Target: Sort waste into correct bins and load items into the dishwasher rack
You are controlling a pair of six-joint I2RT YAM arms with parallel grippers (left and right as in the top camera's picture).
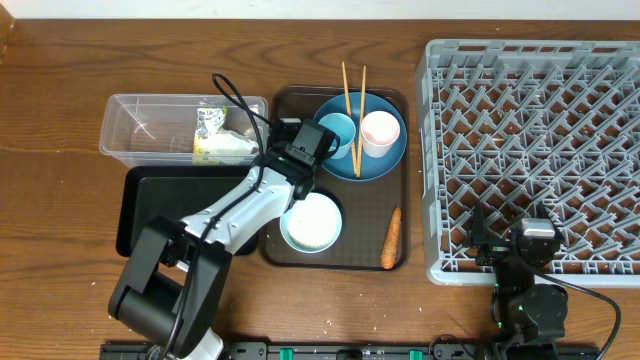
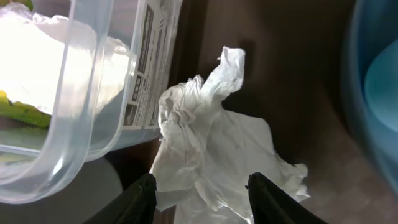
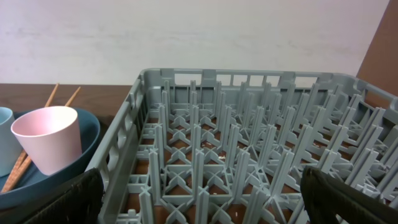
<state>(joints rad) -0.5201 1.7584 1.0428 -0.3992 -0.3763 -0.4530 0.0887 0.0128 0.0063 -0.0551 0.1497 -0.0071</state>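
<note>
Soft, even light from above; shadows on the worktop [image 1: 60, 100] are faint. Left of the left pincer [image 2: 200, 190] the clear tub [image 2: 81, 93] glares white; the tissue [image 2: 211, 143] ahead is sharp, the blue plate [image 2: 351, 62] rightward blurs.

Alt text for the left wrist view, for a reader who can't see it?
A crumpled white tissue lies below the left gripper's parted fingers, on a dark brown tray. To the left is the corner of a clear plastic tub with a printed label, and the rim of a blue plate shows at the right edge.
</note>
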